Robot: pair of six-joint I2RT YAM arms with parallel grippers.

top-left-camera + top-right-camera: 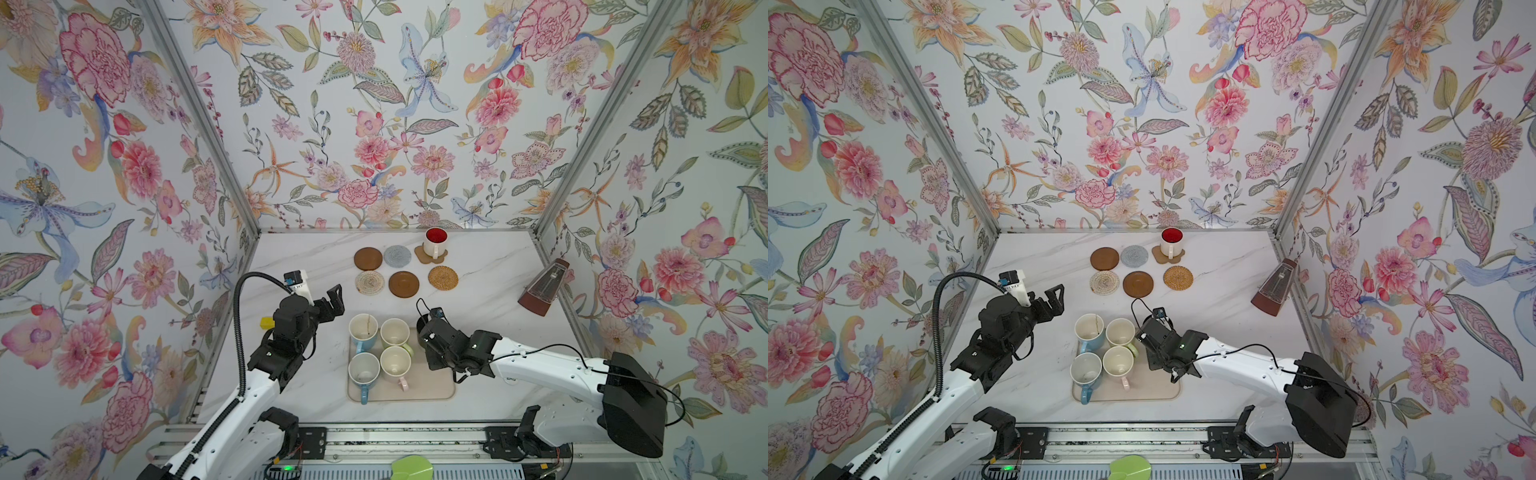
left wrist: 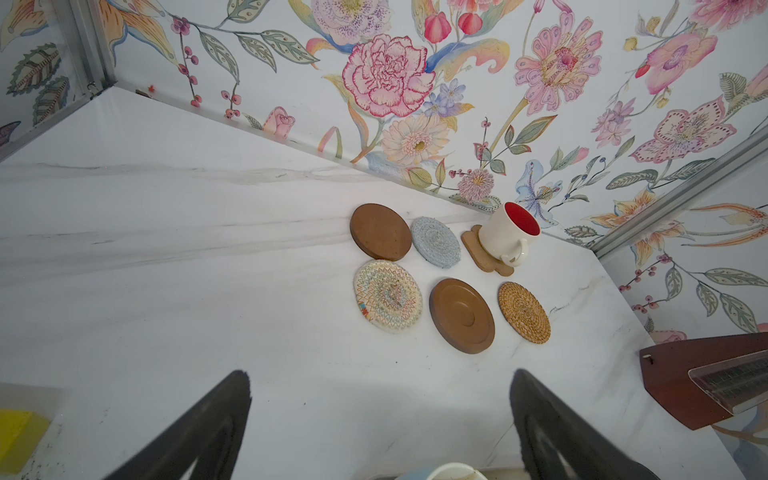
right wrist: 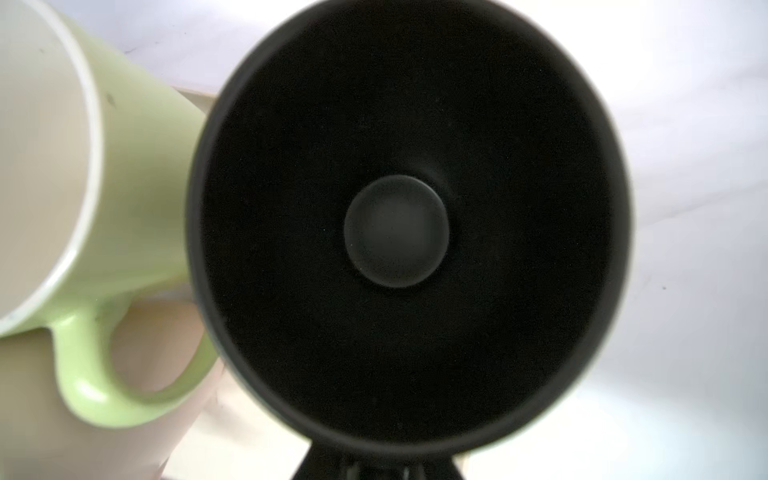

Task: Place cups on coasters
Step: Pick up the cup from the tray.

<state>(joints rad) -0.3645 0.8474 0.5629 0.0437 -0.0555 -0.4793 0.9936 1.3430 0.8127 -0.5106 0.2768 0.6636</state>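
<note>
White red-lined ceramic mug alone stands on a tan flower-shaped coaster beyond the beige tray; four pastel mugs wait on it, right fingers pinching a black mug at its edge (left fingers spread, empty).

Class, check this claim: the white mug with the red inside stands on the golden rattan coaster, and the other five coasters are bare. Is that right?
No. The white mug stands on the tan flower-shaped coaster, not the golden rattan coaster, which is bare; the left wrist view shows it. The rest of the claim holds.
</note>
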